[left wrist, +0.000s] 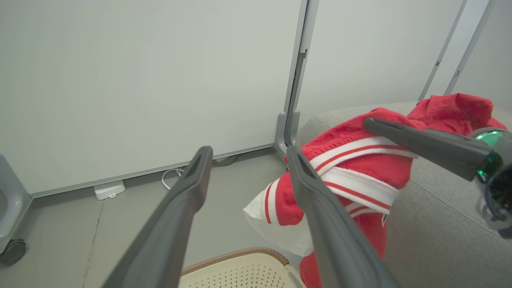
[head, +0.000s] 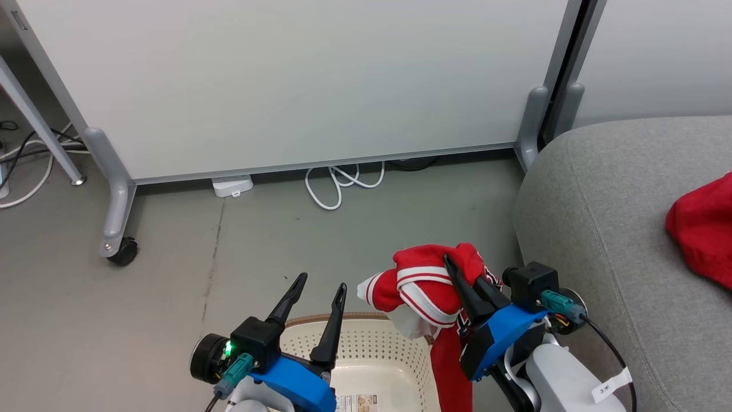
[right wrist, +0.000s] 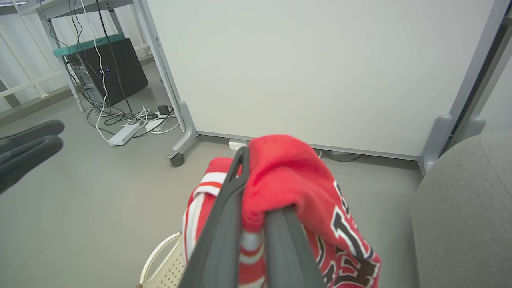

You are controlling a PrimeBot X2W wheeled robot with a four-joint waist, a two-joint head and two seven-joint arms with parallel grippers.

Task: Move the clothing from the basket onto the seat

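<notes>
Lettering [right wrist: 344,240] on clothing [head: 426,280] folded, unreadable; right fingers [head: 460,289] pinch it, left fingers [head: 334,326] spread near basket [head: 366,343].

Red clothing [head: 424,281] in right tool [head: 462,276]

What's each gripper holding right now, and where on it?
Right gripper pinches a bunched fold of the red garment; left gripper is open, empty.

The clothing [head: 426,280] pinched in the right jaws is soft, matt red cloth with white trim. Below the left jaws, the basket [head: 366,343] is smooth, cream, perforated plastic. To the right of both, the seat [head: 600,229] is coarse grey woven fabric.
</notes>
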